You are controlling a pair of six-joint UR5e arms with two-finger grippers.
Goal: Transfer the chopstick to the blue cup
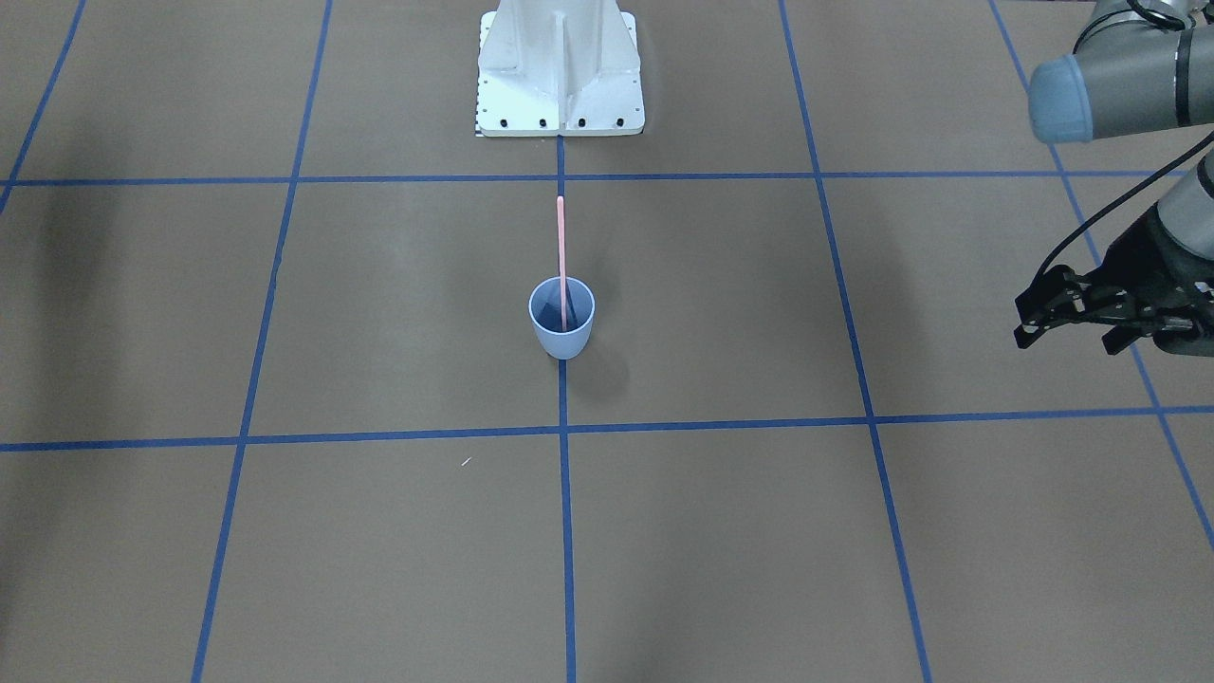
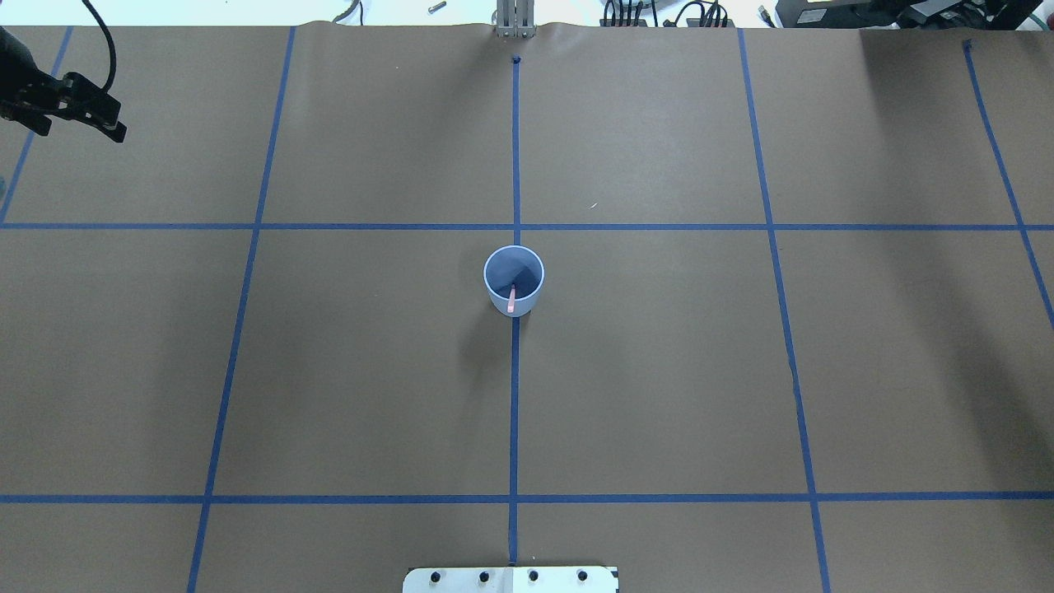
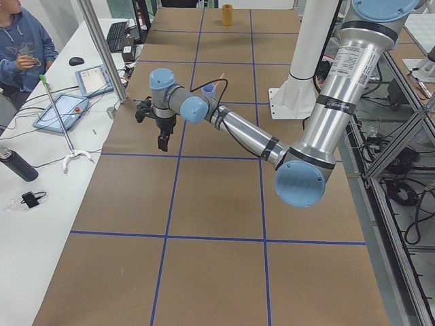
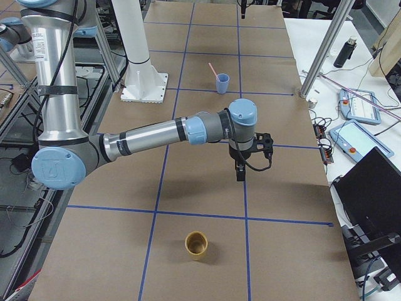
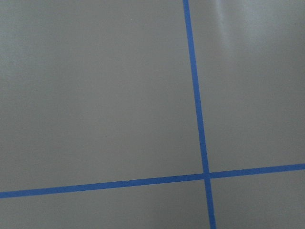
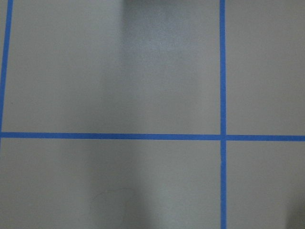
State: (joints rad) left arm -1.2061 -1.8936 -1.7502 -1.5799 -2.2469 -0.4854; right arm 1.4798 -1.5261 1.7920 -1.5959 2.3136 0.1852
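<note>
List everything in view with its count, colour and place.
table: 1, brown, under everything
blue cup: 1, pale blue, table centre
chopstick: 1, pink, standing in blue cup
tan cup: 1, tan, table's right end
tape lines: several, blue, grid on table
person: 1, blue top, beside table's right end
base: 1, white, robot's table edge
left claw: 1, black, open, over far left corner
right claw: 1, black, over right half, open

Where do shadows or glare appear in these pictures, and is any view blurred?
Front-facing view: the blue cup casts a soft shadow toward lower right. Left wrist view: slightly soft, glare at top right. Right wrist view: bright patch near top.
</note>
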